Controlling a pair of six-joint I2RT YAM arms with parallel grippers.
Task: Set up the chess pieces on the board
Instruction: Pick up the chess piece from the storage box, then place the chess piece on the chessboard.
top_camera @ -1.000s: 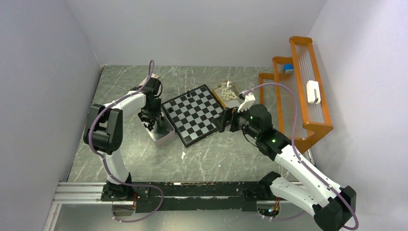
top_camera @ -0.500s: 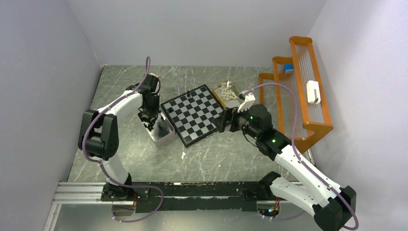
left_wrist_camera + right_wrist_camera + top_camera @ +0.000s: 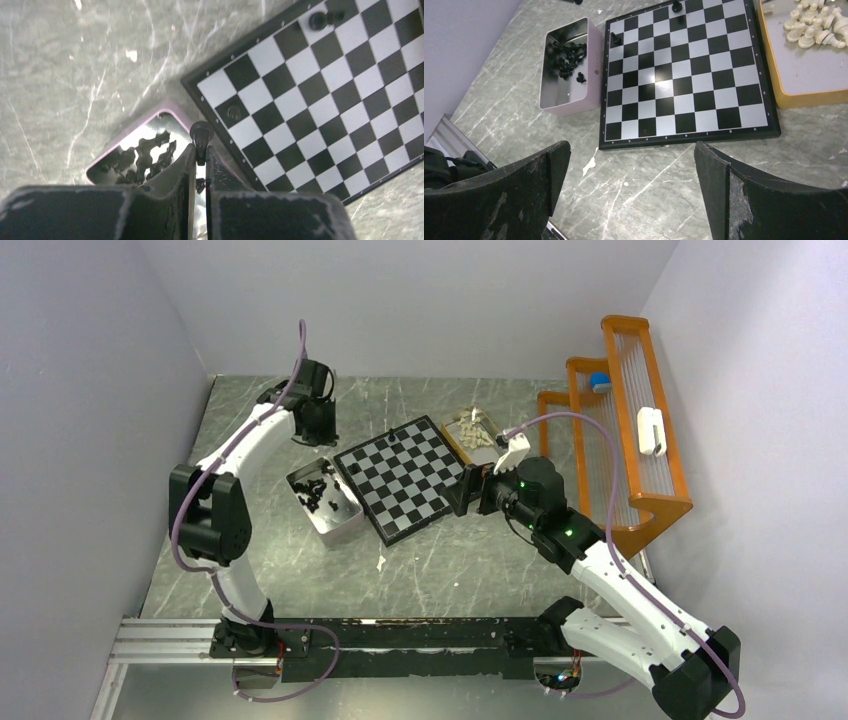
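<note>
Grey marble table [image 3: 450,580]: L jaws are pinching a black pawn [image 3: 201,134], hovering off chessboard [image 3: 320,95] corner, prob. for placing on its sq.; R jaws are gaping wide, empty, beside chessboard.

The left hand [image 3: 318,432] hangs beyond the box [image 3: 338,528] of black chess pieces [image 3: 320,495], left of the board [image 3: 405,478]

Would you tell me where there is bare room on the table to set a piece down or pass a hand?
Free: the strip of table between the board and the near edge, and most board squares. Crowded: the box of black pieces and the tray of white pieces beside the board.
</note>
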